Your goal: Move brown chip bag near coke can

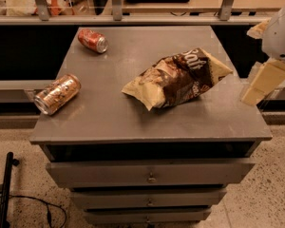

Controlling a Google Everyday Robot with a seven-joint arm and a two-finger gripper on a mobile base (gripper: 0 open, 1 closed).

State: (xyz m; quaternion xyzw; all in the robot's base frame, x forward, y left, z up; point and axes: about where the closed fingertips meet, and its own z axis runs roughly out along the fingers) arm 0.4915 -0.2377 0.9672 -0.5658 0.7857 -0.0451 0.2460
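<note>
Brown chip bag (178, 77): lies centre-right on the grey tabletop (133, 120). Coke can (92, 40): on its side, upper left, well apart from the bag. Copper-orange can (57, 94): on its side, left edge. Claw (265, 80): right edge of frame, off the tabletop; its state cannot be told.

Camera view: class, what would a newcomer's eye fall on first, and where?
The brown chip bag lies crumpled right of centre on the grey cabinet top. The coke can lies at the far left corner, a copper-orange can at the left edge. The gripper hangs beyond the right edge.
</note>
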